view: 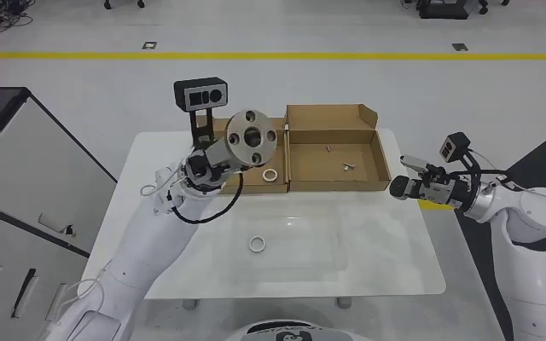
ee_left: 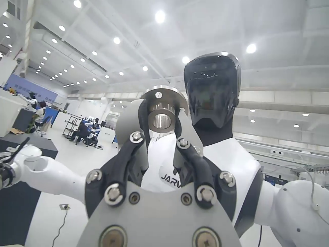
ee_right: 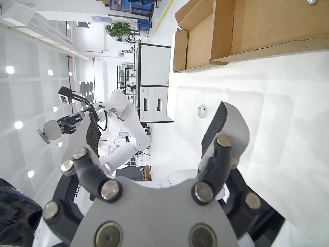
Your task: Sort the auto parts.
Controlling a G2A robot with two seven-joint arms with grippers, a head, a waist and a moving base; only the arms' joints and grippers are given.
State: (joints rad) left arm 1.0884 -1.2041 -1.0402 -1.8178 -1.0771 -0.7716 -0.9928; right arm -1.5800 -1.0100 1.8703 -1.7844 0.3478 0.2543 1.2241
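White smooth desk [view: 384,256]: sorting part-done. Brown corrugated cardboard box [view: 333,115], two compartments, just beyond both grippers. Machined silver metal flanged hub [view: 252,136], round, bored, bolt-holed: pinched by barrel in left gripper [ee_left: 160,119], held above left compartment, not yet placed. Right gripper [ee_right: 156,116] spread, empty, beside box's right end. White ring [view: 270,175] already in left compartment; second white ring [view: 257,245] left on desk, between grippers. Small metal bolts [view: 347,165] in right compartment.

Shiny metal flange [view: 252,137], matt cardboard box [view: 328,118]
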